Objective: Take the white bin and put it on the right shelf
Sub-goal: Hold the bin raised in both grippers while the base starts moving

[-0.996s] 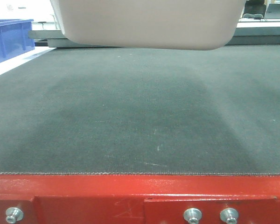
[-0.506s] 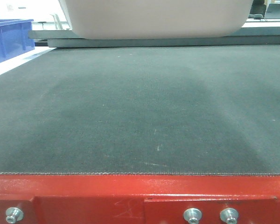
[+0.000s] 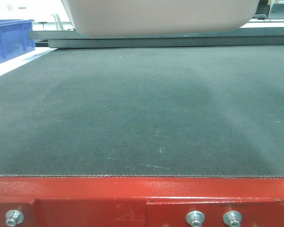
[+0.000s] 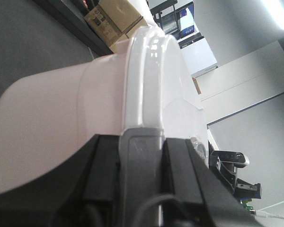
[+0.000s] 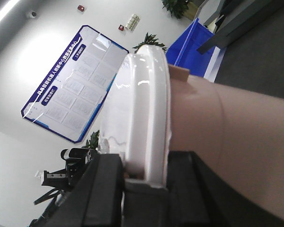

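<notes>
The white bin (image 3: 161, 16) hangs in the air above the dark mat at the top of the front view; only its underside shows. In the left wrist view my left gripper (image 4: 141, 146) is shut on the rim of the white bin (image 4: 61, 123), one finger on each side of the rim. In the right wrist view my right gripper (image 5: 144, 175) is shut on the opposite rim of the white bin (image 5: 227, 127). The right shelf is out of view.
A red-framed table (image 3: 85, 194) with a dark mat (image 3: 142, 113) fills the front view. A blue bin (image 3: 9, 38) stands at the far left, also in the right wrist view (image 5: 194, 40). Cardboard boxes (image 4: 116, 19) sit behind in the left wrist view.
The white bin has risen higher above the mat and shifted a little right; less of its underside shows in the front view.
</notes>
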